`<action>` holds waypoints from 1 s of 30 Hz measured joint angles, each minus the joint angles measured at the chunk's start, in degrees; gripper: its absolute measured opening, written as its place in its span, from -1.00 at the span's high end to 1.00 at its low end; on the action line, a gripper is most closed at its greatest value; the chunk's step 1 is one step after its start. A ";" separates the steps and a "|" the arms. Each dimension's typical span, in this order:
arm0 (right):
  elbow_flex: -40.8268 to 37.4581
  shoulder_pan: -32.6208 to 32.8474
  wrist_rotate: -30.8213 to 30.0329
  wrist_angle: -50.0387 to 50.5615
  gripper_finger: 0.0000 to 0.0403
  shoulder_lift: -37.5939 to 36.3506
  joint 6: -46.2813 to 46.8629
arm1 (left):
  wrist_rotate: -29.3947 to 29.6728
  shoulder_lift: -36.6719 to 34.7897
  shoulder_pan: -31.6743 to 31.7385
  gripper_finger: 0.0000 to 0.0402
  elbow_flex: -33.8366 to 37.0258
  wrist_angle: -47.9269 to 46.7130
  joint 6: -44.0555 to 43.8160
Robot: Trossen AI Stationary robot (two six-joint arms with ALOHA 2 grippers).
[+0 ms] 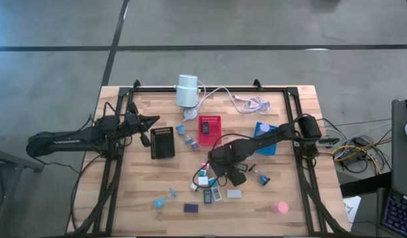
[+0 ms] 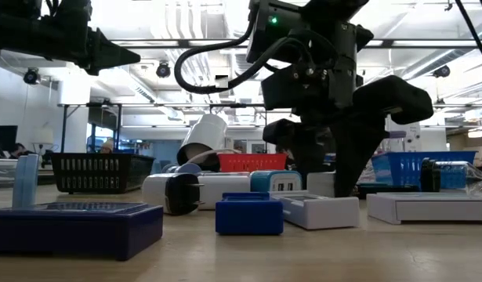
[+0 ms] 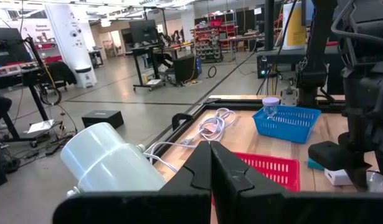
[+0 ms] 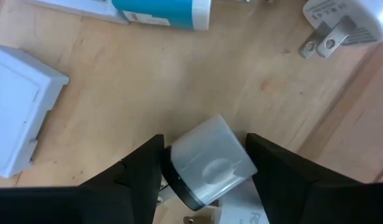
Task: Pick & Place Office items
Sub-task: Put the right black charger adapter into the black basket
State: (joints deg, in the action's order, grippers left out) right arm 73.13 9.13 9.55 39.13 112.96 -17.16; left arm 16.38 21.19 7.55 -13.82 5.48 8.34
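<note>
**Right gripper bracketing a small white adapter block**

Right gripper (image 4: 203, 168) is lowered over the cluster of office items near the middle of the table (image 1: 302, 198), its two dark fingers (image 4: 135, 171) standing part-open on either side of a white adapter block (image 4: 210, 163); whether the pads touch it yet cannot be told. The block lies on the bare wood, a rounded-corner plastic cube with a dark band at one end. Just beside it lie a white plug with metal prongs (image 4: 340, 28), a teal-and-white block (image 4: 163, 12) and a flat white box (image 4: 20, 118). Judged by appearance, the block is light, rigid and smooth-skinned, so likely slippery; the flat opposite faces offer the surest hold, rather than the rounded corners. Left gripper (image 1: 149, 123), fingers closed and empty, waits above the table's left side near the black tray (image 1: 163, 142).
</note>
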 joint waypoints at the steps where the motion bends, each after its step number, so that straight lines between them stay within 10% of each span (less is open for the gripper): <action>1: 0.07 0.00 -0.01 0.41 0.01 -0.08 0.26 | 0.02 0.00 0.00 1.00 0.02 0.00 0.00; 17: -0.02 -1.32 3.61 -2.16 0.04 -9.68 3.26 | 0.01 0.00 0.00 1.00 0.02 -0.02 0.02; 30: -21.59 -8.60 8.93 -38.90 0.03 -39.83 10.40 | 0.02 0.00 0.02 1.00 0.02 -0.66 0.02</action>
State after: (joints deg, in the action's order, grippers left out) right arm 51.54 0.53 18.48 0.23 73.13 -6.76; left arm 16.40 21.19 7.57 -13.80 4.82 8.36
